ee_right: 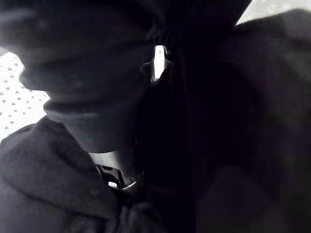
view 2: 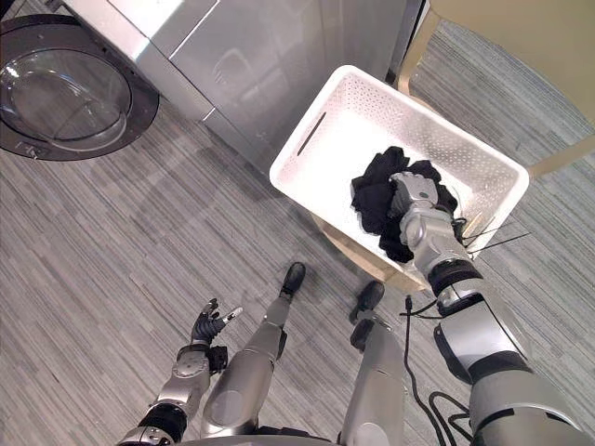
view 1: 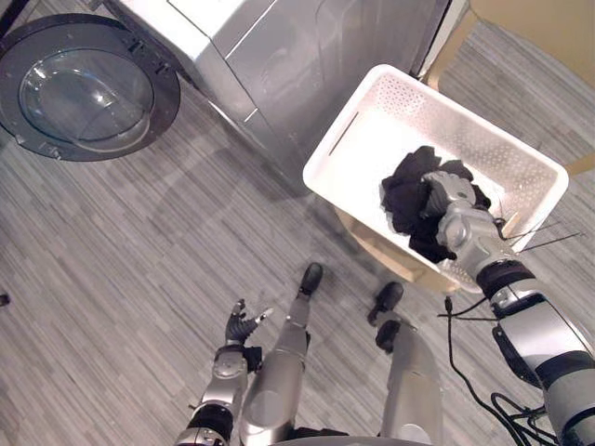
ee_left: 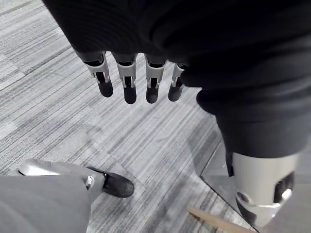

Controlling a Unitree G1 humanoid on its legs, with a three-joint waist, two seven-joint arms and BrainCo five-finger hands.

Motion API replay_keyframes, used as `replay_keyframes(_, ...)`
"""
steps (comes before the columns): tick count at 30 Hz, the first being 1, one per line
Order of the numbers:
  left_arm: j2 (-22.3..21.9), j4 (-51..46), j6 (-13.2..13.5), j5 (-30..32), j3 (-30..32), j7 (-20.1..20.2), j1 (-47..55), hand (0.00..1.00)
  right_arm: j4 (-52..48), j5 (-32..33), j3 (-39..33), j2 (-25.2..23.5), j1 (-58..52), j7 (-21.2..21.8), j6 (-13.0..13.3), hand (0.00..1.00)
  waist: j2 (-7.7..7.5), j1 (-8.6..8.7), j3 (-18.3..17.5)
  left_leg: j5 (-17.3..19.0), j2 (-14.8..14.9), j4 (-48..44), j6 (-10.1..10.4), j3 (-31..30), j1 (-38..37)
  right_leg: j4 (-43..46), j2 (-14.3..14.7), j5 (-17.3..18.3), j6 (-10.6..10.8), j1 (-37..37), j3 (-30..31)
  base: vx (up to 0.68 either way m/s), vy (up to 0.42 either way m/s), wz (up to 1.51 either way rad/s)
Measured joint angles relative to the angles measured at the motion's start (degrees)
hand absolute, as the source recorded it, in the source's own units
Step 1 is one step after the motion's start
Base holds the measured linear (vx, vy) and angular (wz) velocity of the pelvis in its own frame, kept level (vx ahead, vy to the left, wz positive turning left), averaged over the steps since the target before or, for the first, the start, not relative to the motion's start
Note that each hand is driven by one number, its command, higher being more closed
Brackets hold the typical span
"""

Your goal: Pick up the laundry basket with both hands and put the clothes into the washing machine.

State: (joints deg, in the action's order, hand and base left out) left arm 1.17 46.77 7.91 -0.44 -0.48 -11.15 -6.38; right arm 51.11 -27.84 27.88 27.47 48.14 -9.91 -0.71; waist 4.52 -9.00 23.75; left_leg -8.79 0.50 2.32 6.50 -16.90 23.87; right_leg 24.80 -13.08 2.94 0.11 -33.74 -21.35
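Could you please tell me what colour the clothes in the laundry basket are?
The clothes are black, seen best in the left eye view.

Basket, clothes, washer: positions.
White perforated basket point(view 1: 372, 130) sits upright just beside the silver washer point(view 1: 307, 56). Black clothes point(view 1: 409, 200) lie heaped inside it, toward one end. The washer's round dark-rimmed glass door point(view 1: 84, 88) hangs wide open.

We observe a floor point(view 1: 130, 251) of grey, finely striped covering throughout the scene. We note a tan wooden panel point(view 2: 530, 37) at the far right, with a pale wooden leg point(view 2: 416, 46) at its edge.
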Motion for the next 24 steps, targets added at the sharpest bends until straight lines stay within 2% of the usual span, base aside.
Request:
replay_keyframes(3, 0.56, 0.06, -0.14, 0.0, 0.0, 0.01, 0.03, 0.0, -4.67, 3.68, -2.63, -1.23, -2.54, 0.11, 0.36, 1.0, -0.55, 0.1, 0.28, 0.08, 0.89, 0.96, 0.04, -0.29, -3.54, -2.08, 1.29, -0.09, 0.04, 4.13, -0.26, 0.02, -0.069, -0.04)
replay_keyframes(7, 2.91, 0.08, -0.26, 0.0, 0.16, 0.0, 0.43, 0.0, -12.87, 9.59, -11.29, -1.44, -5.79, -0.14, 1.15, 1.0, -1.09, 0.29, -0.03, 0.19, 2.36, 1.85, 0.09, -0.3, -5.6, -6.91, 3.83, -1.3, 1.17, 7.6, -0.07, -0.01, -0.048, -0.09)
replay_keyframes(9, 4.17, 0.07, -0.34, 0.01, 0.32, 0.0, 1.36, 0.0, -14.59, 13.06, -15.88, -2.57, -8.38, -0.41, 1.99, 1.0, -1.89, 0.46, -0.66, 0.2, 2.63, 2.25, 0.04, -0.24, -6.51, -8.57, 4.89, -1.95, 1.43, 8.71, 1.19, 0.01, -0.041, -0.11)
replay_keyframes(13, 4.56, 0.37, -1.31, 0.08, 1.21, 0.35, 3.97, 0.0, -18.95, 22.8, -24.13, -7.26, -17.17, -0.52, 2.8, 1.0, -2.57, 1.87, -3.08, 0.62, 2.43, 2.21, -0.28, -0.11, -8.74, -11.96, 5.43, -3.75, 1.18, 12.53, 1.09, 0.08, -0.014, -0.02)
replay_keyframes(16, 4.54, 0.88, -1.53, 0.09, 1.57, 1.16, 5.57, 0.0, -21.15, 30.02, -28.76, -11.39, -24.54, -0.34, 3.62, 1.0, -2.85, 2.3, -6.61, 1.84, 1.94, 1.14, -0.86, 0.65, -9.93, -15.45, 6.15, -5.14, 2.02, 15.43, 1.73, 0.09, 0.002, -0.1)
replay_keyframes(18, 4.27, 0.86, -1.83, 0.1, 3.57, 1.16, 6.25, 0.0, -21.46, 35.31, -31.08, -14.21, -27.88, -0.05, 4.43, 1.0, -2.93, 2.49, -7.4, 3.08, 1.45, 0.47, -1.13, 1.42, -12.17, -17.12, 6.35, -5.36, 2.62, 18.19, 2.46, 0.07, 0.036, -0.19)
replay_keyframes(20, 4.18, 0.8, -2.36, 0.09, 5.04, 1.18, 7.8, 0.0, -23.43, 40.29, -32.65, -16.51, -31.84, 0.14, 4.64, 1.0, -2.99, 2.84, -10.43, 3.94, 1.4, 0.15, -1.55, 1.78, -12.49, -18.99, 6.53, -5.97, 3.31, 19.28, 2.82, 0.05, 0.031, -0.14)
replay_keyframes(21, 4.22, 0.79, -2.49, 0.09, 5.93, 1.15, 8.88, 0.0, -24.08, 42.58, -33.0, -17.74, -33.32, 0.13, 5.17, 1.0, -3.09, 3.7, -11.49, 4.75, 1.37, -0.41, -1.42, 1.94, -12.97, -20.25, 6.72, -6.23, 3.6, 20.5, 3.26, 0.04, 0.029, -0.17)
replay_keyframes(24, 3.76, 0.76, -2.79, -0.04, 7.45, 1.18, 10.75, 0.0, -26.48, 52.95, -34.47, -20.31, -36.33, 1.36, 6.88, 1.0, -3.66, 3.82, -13.15, 6.19, 1.33, -1.02, -1.76, 3.7, -14.72, -23.14, 7.22, -7.7, 3.75, 22.84, 5.23, 0.04, 0.034, -0.28)
